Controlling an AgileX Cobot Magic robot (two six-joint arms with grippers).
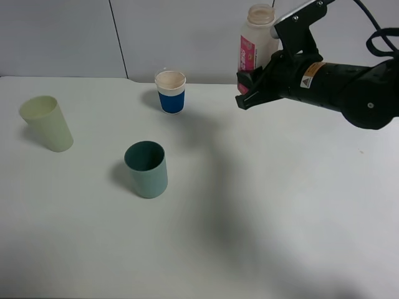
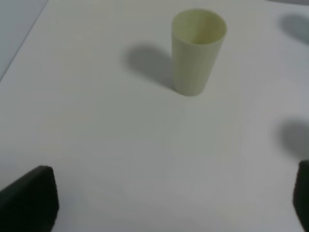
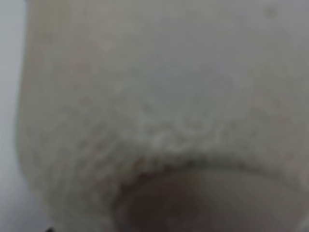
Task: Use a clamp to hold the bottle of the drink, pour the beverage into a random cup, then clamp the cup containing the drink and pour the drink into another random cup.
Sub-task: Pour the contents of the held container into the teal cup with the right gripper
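Observation:
The bottle (image 1: pixel 259 28) is held up in the air at the back right, clear with a beige neck and a pink-red label. My right gripper (image 1: pixel 248 93) is at its lower part, shut on it. The right wrist view is filled by the blurred bottle (image 3: pixel 154 96), and its fingers are hidden there. A darker brownish patch low in that view is too blurred to name. The teal-green cup (image 1: pixel 147 169) stands upright mid-table. The white cup with a blue band (image 1: pixel 170 92) stands behind it, left of the bottle. My left gripper (image 2: pixel 166 198) is open over bare table, holding nothing.
A pale yellow-green cup (image 1: pixel 48 123) stands at the far left; the left wrist view shows the same cup (image 2: pixel 198 50) ahead of the open fingers. The white table (image 1: pixel 280 218) ends at a grey wall behind the bottle.

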